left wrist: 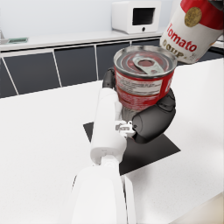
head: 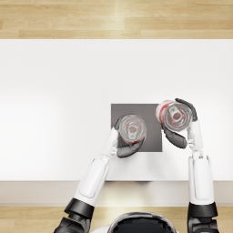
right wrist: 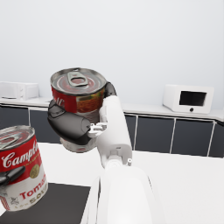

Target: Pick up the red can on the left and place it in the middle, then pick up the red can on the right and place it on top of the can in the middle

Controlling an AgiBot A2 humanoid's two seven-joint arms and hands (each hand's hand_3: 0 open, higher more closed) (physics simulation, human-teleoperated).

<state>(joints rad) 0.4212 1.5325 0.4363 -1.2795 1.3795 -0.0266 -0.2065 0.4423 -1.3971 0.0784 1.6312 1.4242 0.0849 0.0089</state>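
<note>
head view: left hand [head: 124, 144] grips one can [head: 132, 127] above the dark mat [head: 154, 136]; right hand [head: 182, 127] grips the second can [head: 174, 115] beside it. rigid, smooth metal, likely slippery; grip the sidewall.

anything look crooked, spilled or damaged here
Nothing is spilled or dented. The red soup can gripped by the left hand is held above the dark square mat. The second red soup can, held by the right hand, is raised and looks tilted in the left wrist view.
</note>
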